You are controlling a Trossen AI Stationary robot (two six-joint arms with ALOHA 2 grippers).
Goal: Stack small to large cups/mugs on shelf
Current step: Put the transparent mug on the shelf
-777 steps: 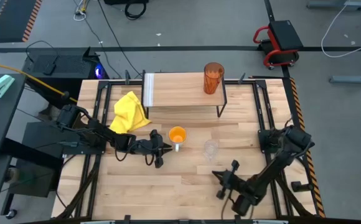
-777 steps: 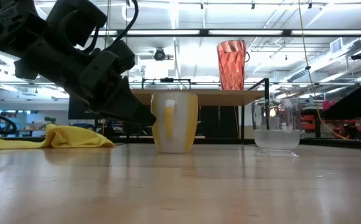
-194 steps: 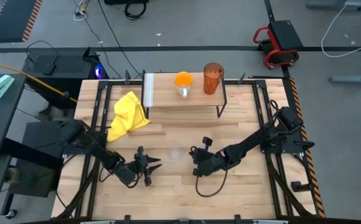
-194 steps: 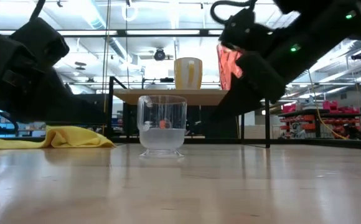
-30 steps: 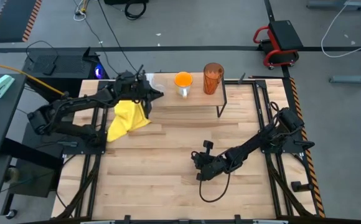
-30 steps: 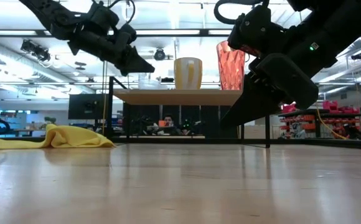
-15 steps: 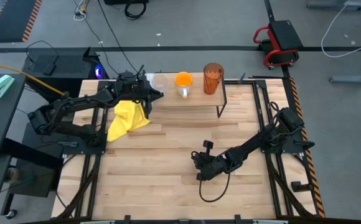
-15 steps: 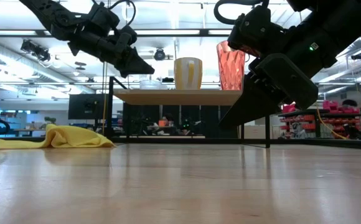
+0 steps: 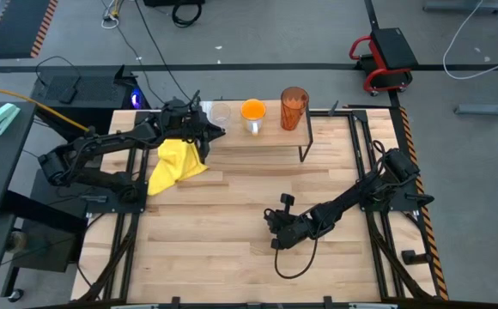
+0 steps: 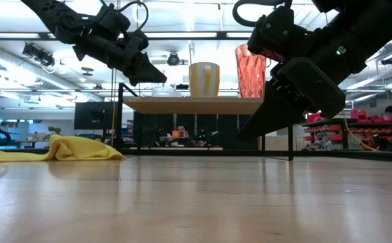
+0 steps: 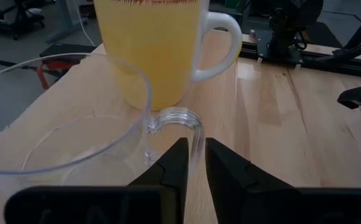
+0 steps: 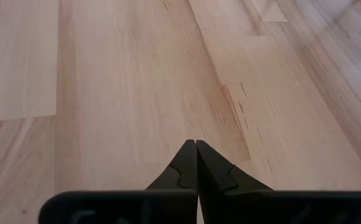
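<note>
Three cups stand in a row on the light-wood shelf (image 9: 266, 137) (image 10: 196, 104). The clear glass cup (image 9: 221, 112) (image 10: 162, 90) (image 11: 62, 124) is on the left. The orange mug (image 9: 251, 111) (image 10: 204, 79) (image 11: 155, 50) with its white handle is in the middle. The amber tumbler (image 9: 294, 107) (image 10: 250, 69) is on the right. My left gripper (image 9: 208, 130) (image 10: 163, 77) (image 11: 193, 155) is at the shelf's left end, shut on the glass cup. My right gripper (image 9: 275, 239) (image 12: 196, 146) hangs shut just above the bare tabletop, near the middle. My left gripper pinches the glass cup's clear handle (image 11: 190, 121) between its two fingers. The fingers slant down from the table's left side. The cup stands upright with its base on the shelf, close beside the orange mug.
A crumpled yellow cloth (image 9: 176, 159) (image 10: 67, 148) lies on the table, left of the shelf and under the left arm. The shelf's black legs (image 9: 302, 154) stand at its right end. Bare wood spreads across the table's near half around the right gripper.
My left gripper has moved up to the shelf's left end with the glass cup, staying shut on it. The cup now stands beside the orange mug. The right arm has moved sideways and shut its gripper.
</note>
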